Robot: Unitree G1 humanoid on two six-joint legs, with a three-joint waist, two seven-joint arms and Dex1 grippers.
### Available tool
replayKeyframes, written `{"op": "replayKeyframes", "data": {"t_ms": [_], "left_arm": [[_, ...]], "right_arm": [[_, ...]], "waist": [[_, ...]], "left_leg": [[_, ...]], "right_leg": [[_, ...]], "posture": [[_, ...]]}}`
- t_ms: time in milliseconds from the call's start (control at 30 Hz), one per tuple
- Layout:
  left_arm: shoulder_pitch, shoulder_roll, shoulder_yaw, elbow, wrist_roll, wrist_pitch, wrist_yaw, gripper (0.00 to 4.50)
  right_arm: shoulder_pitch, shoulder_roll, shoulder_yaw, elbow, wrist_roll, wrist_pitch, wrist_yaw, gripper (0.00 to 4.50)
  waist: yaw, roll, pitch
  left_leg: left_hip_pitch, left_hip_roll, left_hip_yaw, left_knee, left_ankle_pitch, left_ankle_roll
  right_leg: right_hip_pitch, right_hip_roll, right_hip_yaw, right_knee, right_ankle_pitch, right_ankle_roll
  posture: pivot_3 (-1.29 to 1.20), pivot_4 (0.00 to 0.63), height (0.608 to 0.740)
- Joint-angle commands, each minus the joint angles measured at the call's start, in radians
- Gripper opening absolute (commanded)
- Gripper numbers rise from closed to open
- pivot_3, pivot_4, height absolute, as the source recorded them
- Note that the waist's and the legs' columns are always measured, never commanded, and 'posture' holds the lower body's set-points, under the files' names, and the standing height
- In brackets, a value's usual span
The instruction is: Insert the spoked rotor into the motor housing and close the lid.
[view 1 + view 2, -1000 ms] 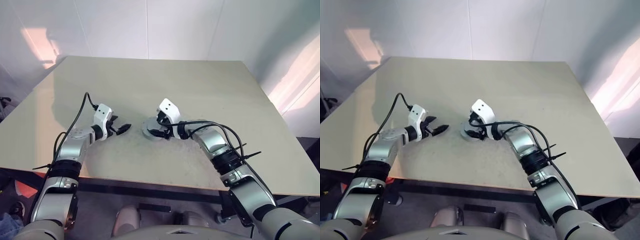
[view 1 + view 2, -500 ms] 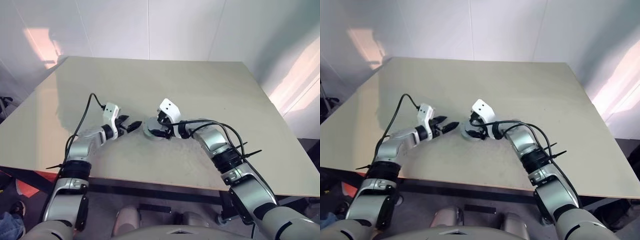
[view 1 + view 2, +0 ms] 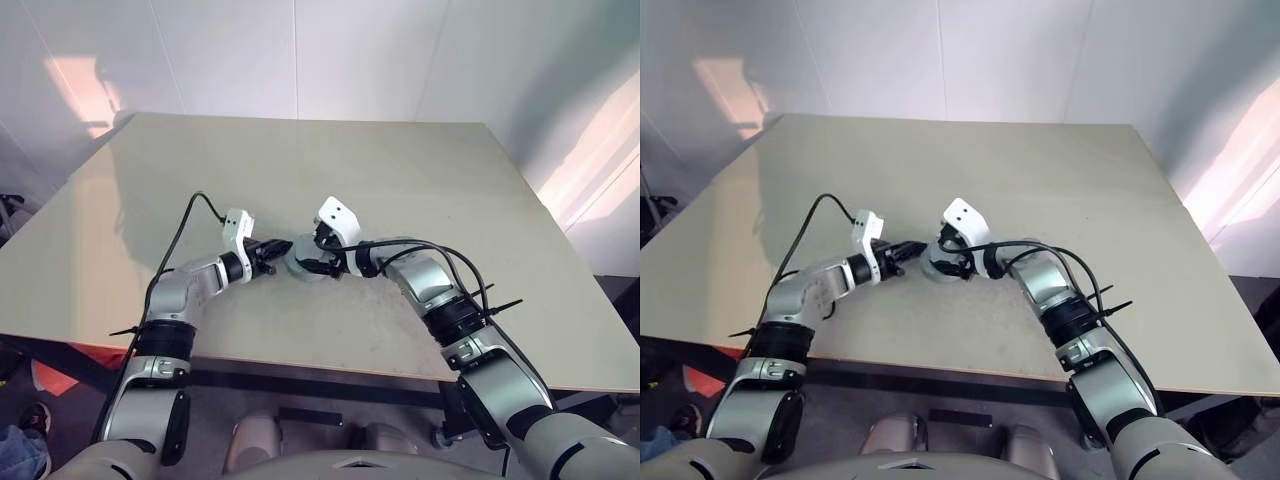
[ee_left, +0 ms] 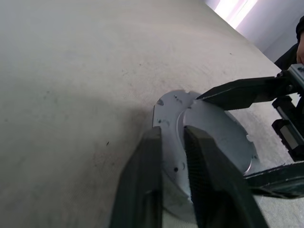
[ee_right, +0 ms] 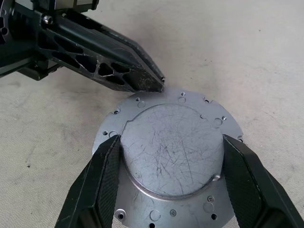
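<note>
Both fingers meet at the lid (image 5: 172,147), the right gripper (image 5: 171,156) clamping its raised centre and the left gripper (image 5: 159,85) pressed shut at its rim, so closing the housing near the surface (image 3: 400,170)'s middle looks nearly finished.

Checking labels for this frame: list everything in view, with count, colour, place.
lid: 1, scratched grey metal disc with a raised round middle and small holes round its flange, lying on the table near its middle.
table: 1, beige, scuffed top.
wall: white panels behind the table.
right gripper: 1, black fingers, one on each side of the lid's raised middle.
left gripper: 1, black fingers shut, tips at the lid's flange edge.
</note>
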Motion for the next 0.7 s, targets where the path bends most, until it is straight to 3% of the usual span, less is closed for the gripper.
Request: {"op": "replayKeyframes", "data": {"t_ms": [33, 333, 700], "left_arm": [[-0.015, -0.002, 0.001, -0.012, -0.008, 0.015, 0.016, 0.01], [-0.023, -0.02, 0.015, 0.028, -0.024, 0.083, 0.049, 0.01], [-0.086, -0.06, 0.124, 0.124, -0.159, 0.239, 0.025, 0.01]], "right_arm": [[0.014, -0.011, 0.002, 0.026, -0.036, 0.025, -0.02, 3.14], [0.005, -0.007, -0.001, 0.035, -0.037, 0.022, -0.022, 3.14], [0.004, -0.005, -0.001, 0.029, -0.039, 0.025, -0.027, 3.14]], "waist": [[-0.001, 0.0, 0.0], [-0.001, 0.0, 0.0], [-0.001, 0.0, 0.0]], "left_leg": [[0.0, 0.0, 0.0, 0.0, 0.0, 0.0], [0.001, 0.0, 0.0, 0.0, 0.0, 0.0], [0.001, 0.0, 0.0, -0.001, 0.0, 0.0]], "right_leg": [[0.0, 0.0, 0.0, 0.0, 0.0, 0.0], [0.001, 0.0, 0.0, -0.001, 0.0, 0.0], [0.001, 0.0, 0.0, -0.002, 0.0, 0.0]], "posture": [[0.0, 0.0, 0.74], [0.0, 0.0, 0.74], [0.0, 0.0, 0.74]]}}
